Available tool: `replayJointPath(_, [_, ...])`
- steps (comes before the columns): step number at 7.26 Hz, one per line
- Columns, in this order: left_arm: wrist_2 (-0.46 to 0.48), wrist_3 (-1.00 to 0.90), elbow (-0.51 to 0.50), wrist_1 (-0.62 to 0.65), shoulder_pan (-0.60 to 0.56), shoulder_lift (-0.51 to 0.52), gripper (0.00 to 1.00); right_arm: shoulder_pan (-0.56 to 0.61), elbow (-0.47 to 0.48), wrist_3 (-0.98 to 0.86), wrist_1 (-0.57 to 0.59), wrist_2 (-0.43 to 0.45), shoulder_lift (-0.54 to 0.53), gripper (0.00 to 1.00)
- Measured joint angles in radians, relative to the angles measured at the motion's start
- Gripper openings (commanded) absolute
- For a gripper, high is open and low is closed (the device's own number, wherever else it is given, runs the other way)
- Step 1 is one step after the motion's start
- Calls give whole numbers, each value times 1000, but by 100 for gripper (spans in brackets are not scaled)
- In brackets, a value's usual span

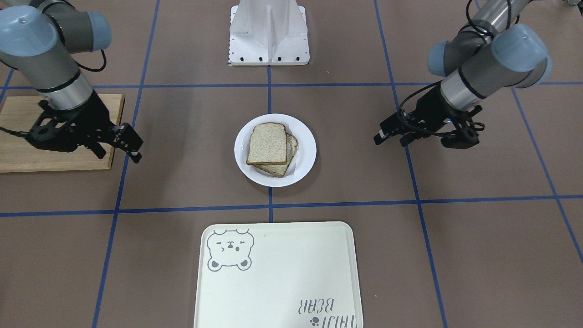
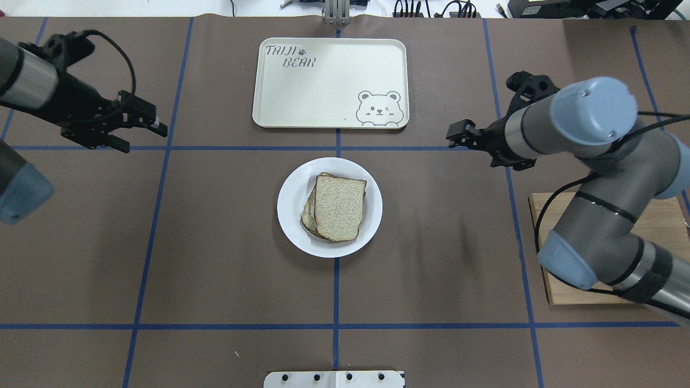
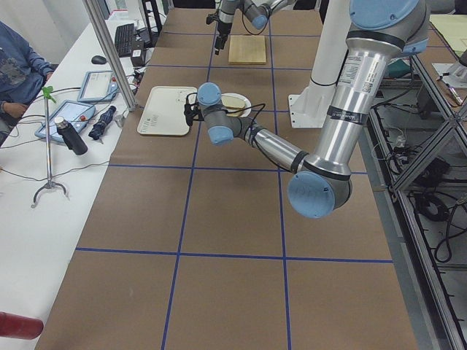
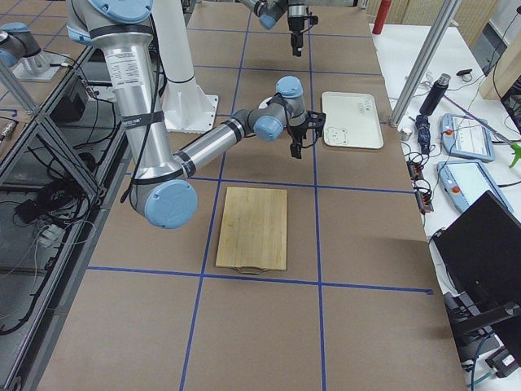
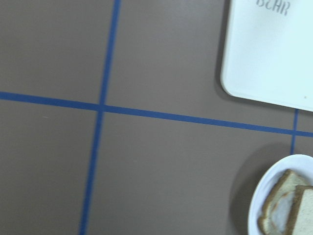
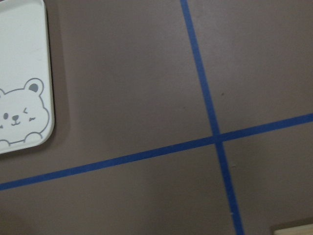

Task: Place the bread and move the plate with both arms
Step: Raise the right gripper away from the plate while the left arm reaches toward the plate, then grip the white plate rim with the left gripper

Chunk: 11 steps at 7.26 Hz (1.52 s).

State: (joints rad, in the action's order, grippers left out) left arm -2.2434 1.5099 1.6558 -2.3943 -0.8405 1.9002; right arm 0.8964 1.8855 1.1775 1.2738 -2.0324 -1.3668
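Left end effector (image 1: 391,139): fingers parted, nothing held, hovering over bare counter (image 1: 182,159), well apart from the plate (image 1: 305,155) on the robot's left side. Right end effector (image 1: 117,152): fingers also parted, empty, hovering by the near edge of the wooden board (image 1: 13,155) on the robot's right. Neither wrist view shows any fingers; the gap reads only from the front and overhead views.

Plate sits at counter centre on a blue tape line, between the two end effectors. The bread (image 1: 268,143) lies flat on top of a second slice (image 1: 281,169), offset so the lower one pokes out on one side. Front and overhead views show only crust and crumb on that lower slice; the left wrist view catches a white patch on it, under the bread's edge. The right wrist view misses the plate altogether: just tape lines, the bear corner of the tray (image 1: 278,273) and a sliver of board.

Cream tray lies beyond the plate, on the far side from the robot base (image 1: 268,32). The side views alone show an operator's desk with tablets.
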Motion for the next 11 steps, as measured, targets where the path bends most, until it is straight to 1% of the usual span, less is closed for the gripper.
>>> replayJointPath(2, [151, 171, -107, -206, 129, 66, 95, 92, -1, -201, 1, -63, -78, 100])
replayJointPath(3, [198, 206, -161, -295, 172, 86, 92, 122, -1, -268, 1, -86, -104, 100])
replayJointPath(4, [222, 217, -202, -345, 201, 97, 87, 141, -1, -305, 4, -105, -118, 100])
replayJointPath(5, [231, 221, -225, -366, 219, 106, 80, 148, -2, -319, 8, -114, -122, 100])
replayJointPath(7, [236, 227, -242, -382, 239, 118, 79, 151, -2, -325, 10, -118, -124, 100])
replayJointPath(9, [246, 234, -286, -460, 251, 125, 75, 150, -1, -321, 10, -118, -125, 100])
replayJointPath(10, [251, 237, -301, -486, 257, 128, 74, 150, 0, -317, 10, -117, -125, 100])
replayJointPath(11, [261, 239, -310, -497, 265, 135, 71, 150, 1, -315, 10, -117, -125, 100])
